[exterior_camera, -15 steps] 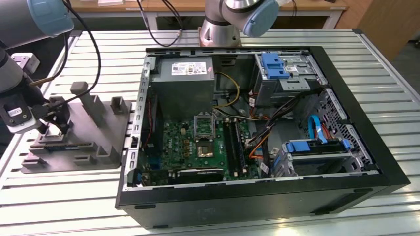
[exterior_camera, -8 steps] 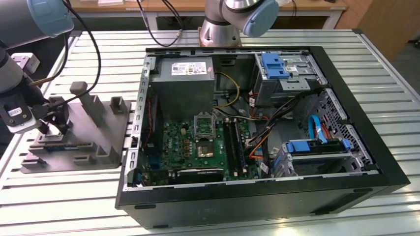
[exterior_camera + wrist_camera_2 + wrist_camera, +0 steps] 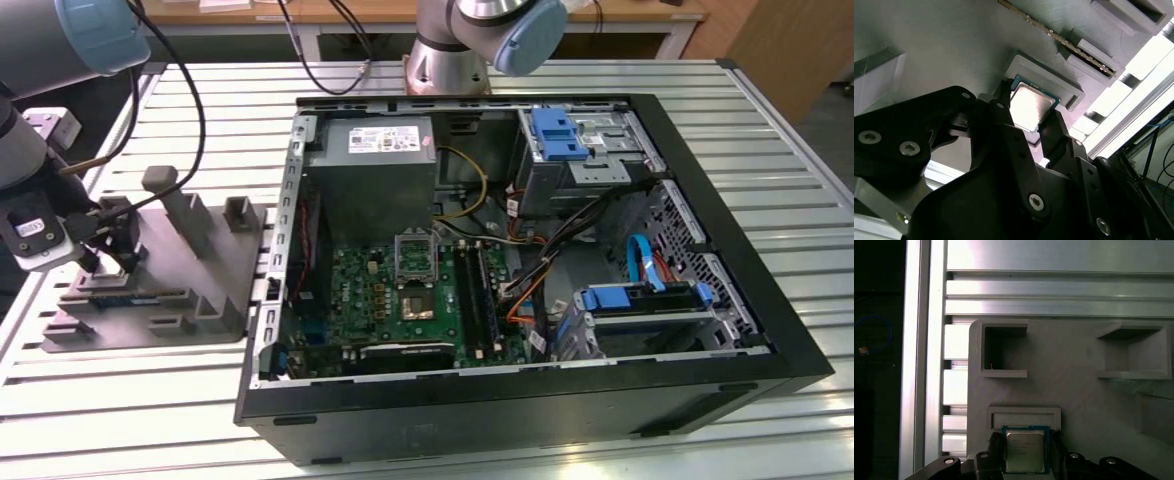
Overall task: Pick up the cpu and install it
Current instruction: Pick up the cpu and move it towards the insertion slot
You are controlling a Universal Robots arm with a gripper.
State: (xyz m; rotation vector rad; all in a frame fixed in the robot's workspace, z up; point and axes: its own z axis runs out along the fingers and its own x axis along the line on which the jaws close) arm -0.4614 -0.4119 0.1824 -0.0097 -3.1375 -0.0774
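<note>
- Poised low over a grey-purple moulded plastic fixture [image 3: 200, 270], at the exterior view's left end of the slatted aluminium tabletop [image 3: 787, 250]: the black two-fingered gripper [image 3: 118, 266].
- In both wrist views, black fingers [image 3: 1004, 117] pressed against two opposite edges of the small, thin, flat square cpu [image 3: 1024, 450], pinching it between them.
- Pale silver-grey metal top of the cpu facing up, green rim showing along the edges, chip level between the fingertips and down at the fixture's surface; cannot tell whether resting on it or just lifted clear.
- Just beyond the fingertips, beside the cpu's far edge: a shallow raised rectangular frame [image 3: 1024, 410] moulded into the fixture.
- Farther beyond the fingers in the first wrist view: one deep square pocket [image 3: 1004, 351] and another [image 3: 1134, 352] in the same fixture.
- Off to one side of the fingers in the second wrist view: a long thin circuit strip [image 3: 1054, 37] standing on edge in a fixture slot.
- Well apart from the fingers, toward the exterior view's right: an open black computer case [image 3: 534, 400] lying on its side, with a green motherboard [image 3: 380, 295], a dark square socket with a metal frame [image 3: 418, 302] and a big grey box with a white label [image 3: 380, 165].
</note>
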